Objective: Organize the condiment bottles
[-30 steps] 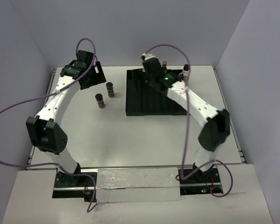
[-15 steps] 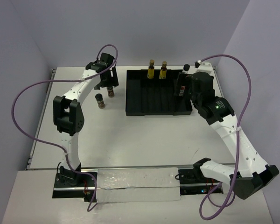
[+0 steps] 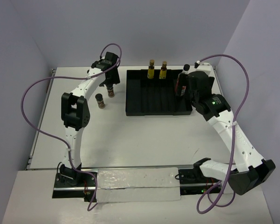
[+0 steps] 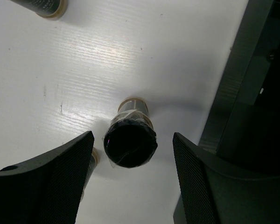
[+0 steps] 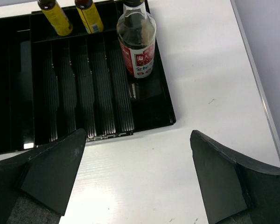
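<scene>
The pale bottle (image 5: 136,32) has a red label (image 5: 141,59), print illegible.

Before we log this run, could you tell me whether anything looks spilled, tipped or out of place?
Nothing stands out: no spill, and every visible bottle is upright. The brown bottles simply stand on the table, left of the tray.

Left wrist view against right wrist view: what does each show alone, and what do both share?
Left wrist only: a dark bottle with a black lid, upright on the table between the fingers of the open left hand. Right wrist only: two yellow bottles and a red-labelled bottle standing in the tray. Both: the black ribbed tray and white table.
</scene>
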You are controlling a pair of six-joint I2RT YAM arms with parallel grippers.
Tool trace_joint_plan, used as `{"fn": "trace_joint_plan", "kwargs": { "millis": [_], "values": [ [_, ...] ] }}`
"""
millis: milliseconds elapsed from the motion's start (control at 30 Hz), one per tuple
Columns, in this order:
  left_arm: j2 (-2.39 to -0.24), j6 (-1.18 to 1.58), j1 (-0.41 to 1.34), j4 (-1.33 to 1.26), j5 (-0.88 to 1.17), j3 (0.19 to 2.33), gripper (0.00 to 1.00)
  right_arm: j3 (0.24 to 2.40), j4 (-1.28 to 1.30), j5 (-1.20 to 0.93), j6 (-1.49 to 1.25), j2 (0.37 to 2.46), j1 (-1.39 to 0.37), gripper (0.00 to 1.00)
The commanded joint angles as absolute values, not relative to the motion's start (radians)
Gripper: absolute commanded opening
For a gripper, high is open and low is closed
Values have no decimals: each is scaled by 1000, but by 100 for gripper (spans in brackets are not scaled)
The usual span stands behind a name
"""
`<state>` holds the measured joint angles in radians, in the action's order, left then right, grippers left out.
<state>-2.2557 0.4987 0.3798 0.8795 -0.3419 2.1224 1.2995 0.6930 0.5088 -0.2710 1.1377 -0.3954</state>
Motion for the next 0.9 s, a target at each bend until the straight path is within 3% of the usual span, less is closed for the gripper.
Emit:
{"fn": "trace_joint_plan", "kwargs": {
  "millis": [0,333,533,633,767,867],
  "values": [
    [-2268,516,387,871,-365,2165,76,1316,695,536,-270,1135,-385,100],
    [-2270,528,387,862,-371,2155,71,1324,690,549,-270,1151,-377,100],
    [-2275,530,387,859,-365,2150,57,1328,698,557,-270,1155,-377,100],
    [-2266,526,388,858,-367,2144,46,1327,697,556,-270,1153,-376,100],
    [-2229,517,390,837,-375,2127,13,1328,698,555,-270,1153,-376,100],
    [-2192,505,395,831,-373,2139,10,1334,701,555,-270,1151,-374,100]
  ]
}}
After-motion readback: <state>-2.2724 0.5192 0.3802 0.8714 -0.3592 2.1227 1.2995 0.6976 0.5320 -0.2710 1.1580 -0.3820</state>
